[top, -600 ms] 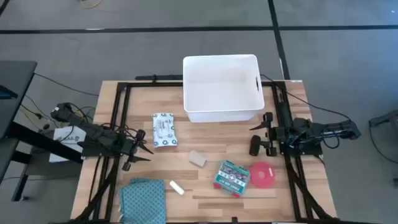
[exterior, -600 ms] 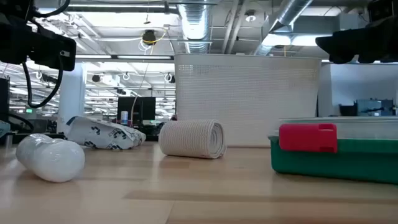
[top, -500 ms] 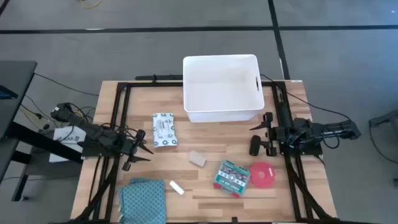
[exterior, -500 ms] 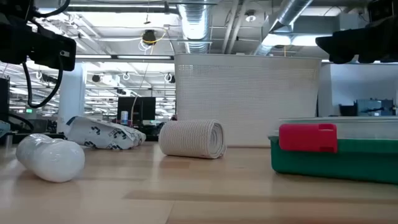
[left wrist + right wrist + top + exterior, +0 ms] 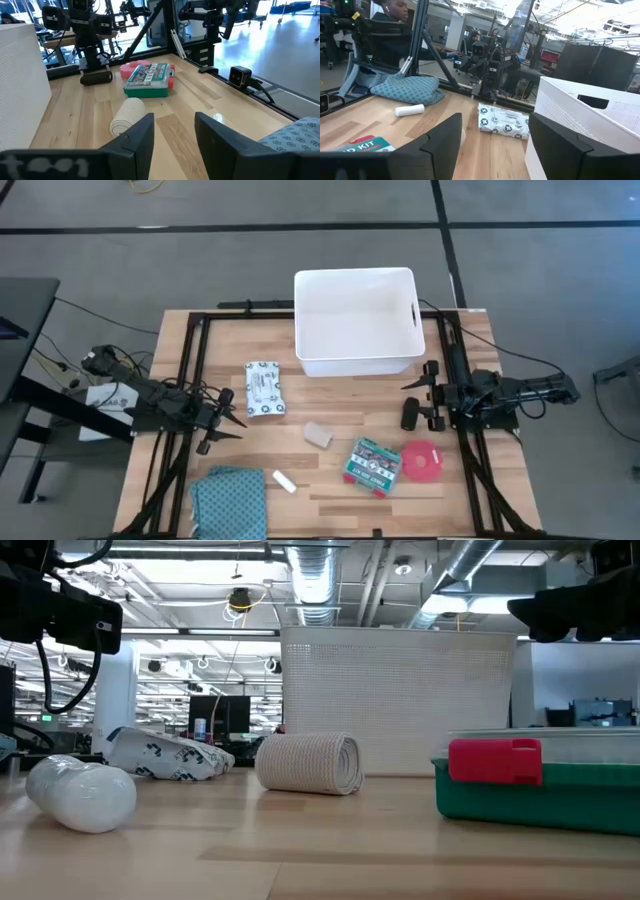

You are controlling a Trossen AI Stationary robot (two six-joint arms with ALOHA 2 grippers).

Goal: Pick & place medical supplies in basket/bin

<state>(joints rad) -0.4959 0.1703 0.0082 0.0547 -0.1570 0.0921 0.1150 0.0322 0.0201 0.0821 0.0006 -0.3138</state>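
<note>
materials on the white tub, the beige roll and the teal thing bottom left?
White tub: looks like rigid matte plastic, with finely perforated walls and a slot handle cutout. Beige roll: probably woven elastic bandage; ribbed weave and coiled end show in the low view. Teal cloth: soft folded fabric, dotted print, rumpled edges.

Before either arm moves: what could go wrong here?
1. The beige roll lies on its side, so it might roll off if the left gripper nudges it.
2. The pink disc touches the green-and-red pack; grabbing one could drag the other.
3. The black piece sits beside the right gripper, easily knocked.
</note>
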